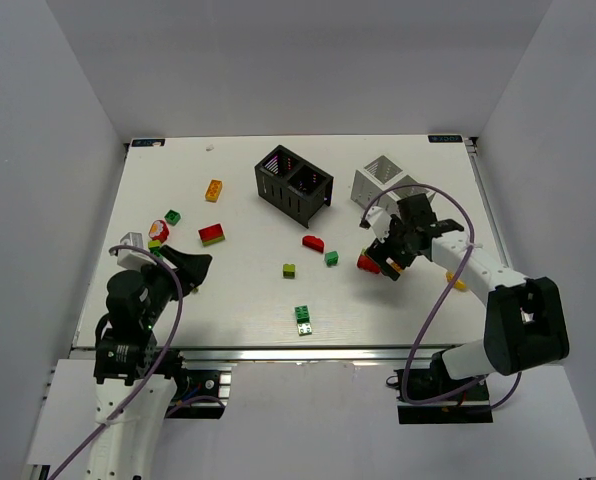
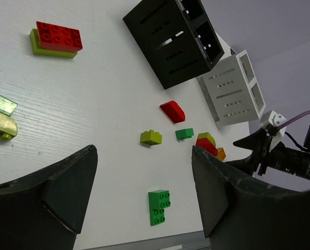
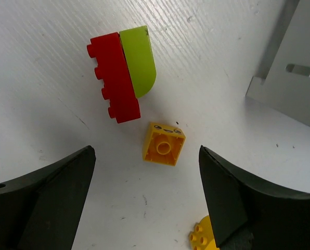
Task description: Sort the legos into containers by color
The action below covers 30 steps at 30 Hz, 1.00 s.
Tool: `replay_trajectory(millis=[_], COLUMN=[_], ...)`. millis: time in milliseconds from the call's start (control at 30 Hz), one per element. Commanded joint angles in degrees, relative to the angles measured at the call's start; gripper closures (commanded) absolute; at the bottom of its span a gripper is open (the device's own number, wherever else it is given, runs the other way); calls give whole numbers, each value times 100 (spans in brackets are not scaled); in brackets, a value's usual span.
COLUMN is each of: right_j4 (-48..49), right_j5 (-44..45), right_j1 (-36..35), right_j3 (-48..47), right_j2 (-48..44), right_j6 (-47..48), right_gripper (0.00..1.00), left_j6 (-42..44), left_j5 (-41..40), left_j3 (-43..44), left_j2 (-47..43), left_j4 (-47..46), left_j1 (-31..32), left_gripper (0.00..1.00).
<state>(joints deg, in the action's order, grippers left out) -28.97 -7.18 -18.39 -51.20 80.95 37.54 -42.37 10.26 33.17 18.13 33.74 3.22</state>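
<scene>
Cataloguing by the top view, twelve o'clock at the far wall.

Containers:
- Black bin [image 1: 294, 182], toward 12 o'clock. Its long axis runs 10 to 4, and both compartments open upward.
- White bin [image 1: 383, 180], at the black bin's 3 o'clock, near but apart.

Legos:
- Red-and-lime stack [image 3: 121, 75], at 3 o'clock, lying on its side. In the right wrist view its long axis runs nearly 12 to 6, with studs facing 9 o'clock and the lime half on the 3 o'clock side.
- Yellow brick [image 3: 164, 144], studs down, just beside that stack at its 5 o'clock, not touching.
- Red-on-lime slab [image 1: 212, 234], at 9 o'clock, long axis roughly 9 to 3.
- Orange brick [image 1: 214, 190], at 10 o'clock, long axis 1 to 7.
- Red curved brick [image 1: 313, 241], lime brick [image 1: 290, 270] and small green brick [image 1: 331, 258], loose at centre, each apart.
- Green brick [image 1: 304, 320], at 6 o'clock, long axis 12 to 6, near the near edge.

End effectors:
- Right end effector [image 3: 145, 153]: released, jaws spread wide, holding nothing, hanging over the yellow brick. The white bin's wall is close at 2 o'clock.
- Left end effector [image 2: 143, 156]: released, holding nothing, raised at 8 o'clock and aimed toward centre.

Open room: bare surface lies between the central bricks and the black bin, and along the near edge on either side of the green brick.

Surface and room: white table [image 1: 228, 300] with fine grain and faint scuffs, a metal rail [image 1: 278, 352] on the near edge, and plain grey walls [image 1: 298, 60] on three sides.
</scene>
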Motion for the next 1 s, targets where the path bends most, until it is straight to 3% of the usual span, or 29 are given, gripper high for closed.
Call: replay_trajectory(millis=[0, 367, 500, 767, 967], right_j4=[40, 453, 410, 585, 603], right_j5=[-346, -292, -424, -389, -442], right_j1=[143, 626, 670, 697, 749], right_j3=[-189, -223, -355, -163, -13], right_j2=[-1, 668, 975, 1064, 844], right_j6=[412, 201, 201, 254, 368], right_gripper=[16, 24, 36, 44, 59], left_j6=[-192, -96, -131, -166, -210], left_j5=[116, 108, 81, 37, 99], left_j3=[-47, -21, -47, -65, -109], left_j2=[-46, -11, -55, -108, -64], left_j4=[-236, -51, -34, 10, -95], left_j1=[3, 3, 3, 3, 3], left_gripper=[18, 18, 18, 18, 18])
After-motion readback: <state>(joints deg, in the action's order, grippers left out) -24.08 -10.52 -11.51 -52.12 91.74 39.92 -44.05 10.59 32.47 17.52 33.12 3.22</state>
